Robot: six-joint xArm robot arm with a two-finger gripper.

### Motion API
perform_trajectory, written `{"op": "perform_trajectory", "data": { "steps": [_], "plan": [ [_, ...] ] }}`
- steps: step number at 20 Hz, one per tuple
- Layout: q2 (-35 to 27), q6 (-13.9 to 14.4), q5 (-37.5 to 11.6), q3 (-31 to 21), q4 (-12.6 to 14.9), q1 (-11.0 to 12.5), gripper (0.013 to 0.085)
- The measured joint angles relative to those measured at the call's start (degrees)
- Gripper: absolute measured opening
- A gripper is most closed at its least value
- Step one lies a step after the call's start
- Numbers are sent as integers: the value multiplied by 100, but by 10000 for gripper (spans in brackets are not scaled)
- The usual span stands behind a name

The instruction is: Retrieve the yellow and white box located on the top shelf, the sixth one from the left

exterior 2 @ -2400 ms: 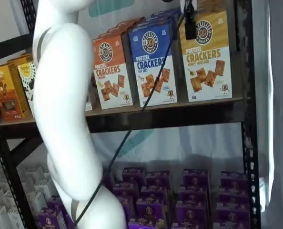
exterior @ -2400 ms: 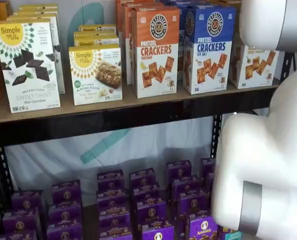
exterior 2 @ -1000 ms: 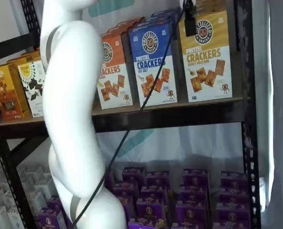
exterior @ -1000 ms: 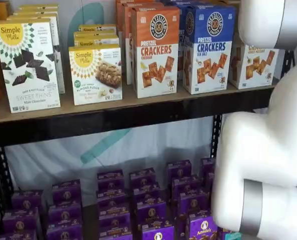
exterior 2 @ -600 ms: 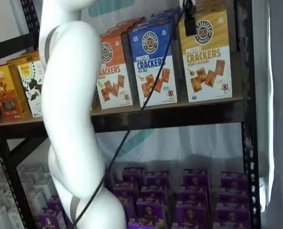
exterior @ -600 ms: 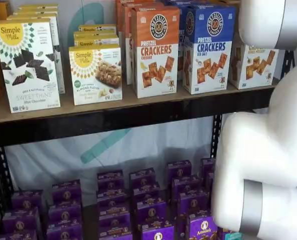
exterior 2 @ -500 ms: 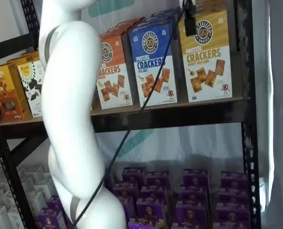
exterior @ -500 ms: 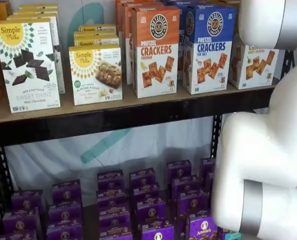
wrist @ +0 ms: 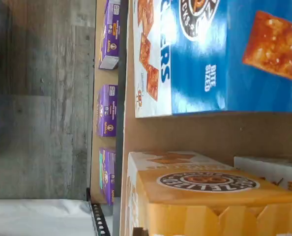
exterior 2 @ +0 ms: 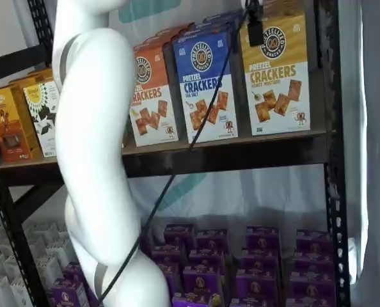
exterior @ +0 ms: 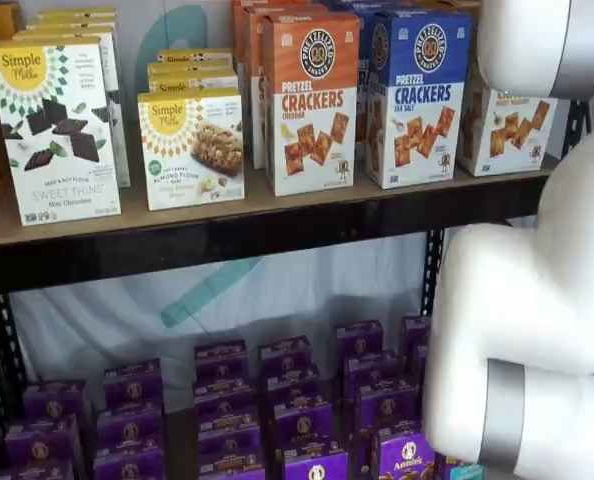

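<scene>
The yellow and white box (exterior 2: 276, 77) stands upright at the right end of the top shelf (exterior 2: 228, 157), beside the black upright. In a shelf view the arm covers its upper part, leaving the white lower half (exterior: 507, 125) showing. The wrist view looks closely onto its yellow top with the round logo (wrist: 210, 196). One black finger of my gripper (exterior 2: 255, 29) hangs from the view's top edge against the box's upper left corner, a cable beside it. Only that finger shows, so I cannot tell whether the jaws hold the box.
A blue Pretzel Crackers carton (exterior 2: 206, 83) stands directly left of the yellow one, then an orange carton (exterior 2: 150, 96). Simple Mills boxes (exterior: 57, 130) fill the shelf's left. Purple boxes (exterior: 297, 410) crowd the lower level. My white arm (exterior 2: 91, 160) spans the foreground.
The white arm link has drifted slightly to the right over the orange carton since the earliest frames. The black finger stays at the yellow box's top corner and the box has not visibly moved.
</scene>
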State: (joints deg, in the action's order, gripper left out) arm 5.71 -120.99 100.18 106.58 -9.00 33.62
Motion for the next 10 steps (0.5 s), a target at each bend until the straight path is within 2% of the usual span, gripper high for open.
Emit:
{"op": "perform_trajectory", "data": {
  "steps": [3,10],
  "plan": [
    [6,-21,21,10,-17,30,570],
    [-18,-34,146,111,-66,78,570]
  ]
}}
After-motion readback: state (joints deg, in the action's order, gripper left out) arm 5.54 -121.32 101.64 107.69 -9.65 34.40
